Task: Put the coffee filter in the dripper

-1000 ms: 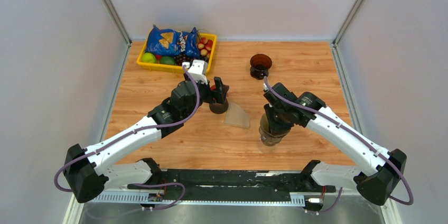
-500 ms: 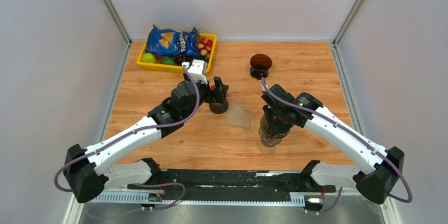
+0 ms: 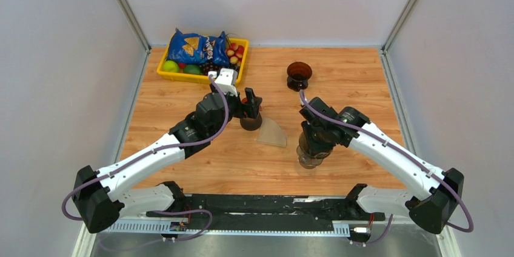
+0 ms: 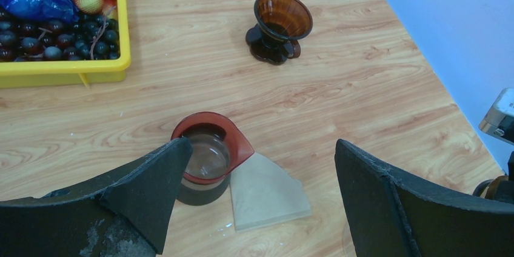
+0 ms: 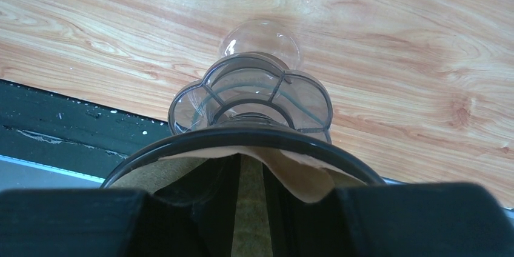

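A dark smoky dripper (image 3: pixel 312 153) stands at the front right of the table. A brown paper coffee filter (image 5: pixel 303 178) sits inside its rim (image 5: pixel 242 139), one edge folded inward. My right gripper (image 3: pixel 315 142) is directly over the dripper, and in the right wrist view it (image 5: pixel 242 193) is slightly open, with its black fingers (image 5: pixel 66 220) close together at the dripper's mouth. My left gripper (image 4: pixel 263 143) is open and empty, above a red-rimmed glass server (image 4: pixel 206 154) and a stack of filters (image 4: pixel 267 193).
A second brown dripper (image 3: pixel 299 75) stands at the back centre. A yellow tray (image 3: pixel 166 75) with fruit and a blue chip bag is at the back left. The server (image 3: pixel 250 122) and filter stack (image 3: pixel 271 133) lie mid-table. The black rail (image 3: pixel 260 203) runs along the near edge.
My right gripper has barely moved over the dripper. The left arm has not moved.
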Action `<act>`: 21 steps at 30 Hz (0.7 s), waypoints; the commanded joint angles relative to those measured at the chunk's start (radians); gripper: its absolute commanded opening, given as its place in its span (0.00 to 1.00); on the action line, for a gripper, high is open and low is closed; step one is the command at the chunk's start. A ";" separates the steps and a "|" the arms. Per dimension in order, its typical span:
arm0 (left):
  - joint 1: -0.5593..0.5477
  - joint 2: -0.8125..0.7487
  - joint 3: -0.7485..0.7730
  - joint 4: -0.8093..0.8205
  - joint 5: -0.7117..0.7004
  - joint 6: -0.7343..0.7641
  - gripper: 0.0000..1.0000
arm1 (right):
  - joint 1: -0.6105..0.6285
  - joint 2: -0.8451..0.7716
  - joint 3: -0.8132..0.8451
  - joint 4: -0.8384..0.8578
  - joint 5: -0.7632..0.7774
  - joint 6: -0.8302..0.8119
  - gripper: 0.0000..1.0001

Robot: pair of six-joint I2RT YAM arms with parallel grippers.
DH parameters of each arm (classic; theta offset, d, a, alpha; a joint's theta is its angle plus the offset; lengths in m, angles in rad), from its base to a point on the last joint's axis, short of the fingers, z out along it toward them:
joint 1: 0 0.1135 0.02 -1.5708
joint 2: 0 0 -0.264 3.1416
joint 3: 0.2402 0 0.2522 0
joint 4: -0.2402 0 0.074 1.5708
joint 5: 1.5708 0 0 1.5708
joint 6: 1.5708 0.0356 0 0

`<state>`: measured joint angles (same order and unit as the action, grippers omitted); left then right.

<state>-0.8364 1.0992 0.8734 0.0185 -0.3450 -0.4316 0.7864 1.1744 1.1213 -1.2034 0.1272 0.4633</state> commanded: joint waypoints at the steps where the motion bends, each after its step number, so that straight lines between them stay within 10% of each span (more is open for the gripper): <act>1: 0.002 -0.030 0.006 0.015 -0.009 0.007 1.00 | 0.015 -0.001 0.023 0.015 -0.017 0.032 0.30; 21: 0.002 -0.050 0.001 0.014 -0.011 0.010 1.00 | 0.029 -0.008 0.158 -0.057 0.024 0.032 0.37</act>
<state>-0.8364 1.0763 0.8730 0.0185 -0.3500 -0.4294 0.8093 1.1786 1.2293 -1.2343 0.1307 0.4709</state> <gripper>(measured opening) 0.998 0.361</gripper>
